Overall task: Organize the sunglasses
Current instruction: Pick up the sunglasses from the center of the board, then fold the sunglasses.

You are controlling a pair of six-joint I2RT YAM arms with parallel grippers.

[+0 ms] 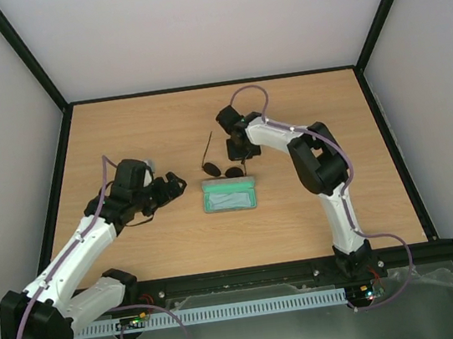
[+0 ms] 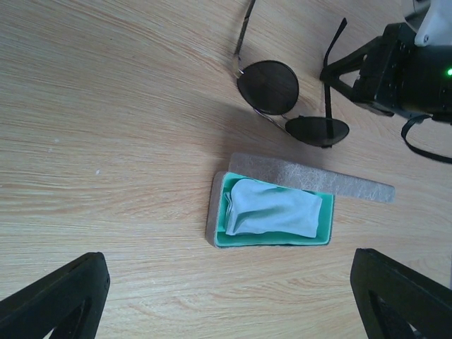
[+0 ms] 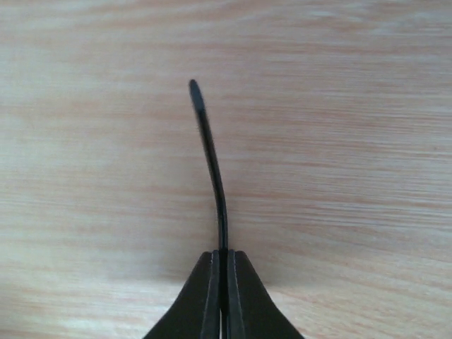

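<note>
Sunglasses [image 1: 222,171] lens row left-to-right, temples toward far side of table [image 1: 120,134], one clamped in right claw [image 3: 223,258]; left claw [image 1: 176,183] agape.

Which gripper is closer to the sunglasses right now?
Right. The right gripper is shut on one temple arm of the sunglasses; the left gripper hangs open to their left, apart from them.

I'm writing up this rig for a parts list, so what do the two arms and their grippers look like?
Both arms have white link shells with black joints: left arm, right arm. A mauve cable loops along each. The left gripper and right gripper are black; the right one's fingers taper to thin wedges. A green light glows on the right gripper's body.
</note>
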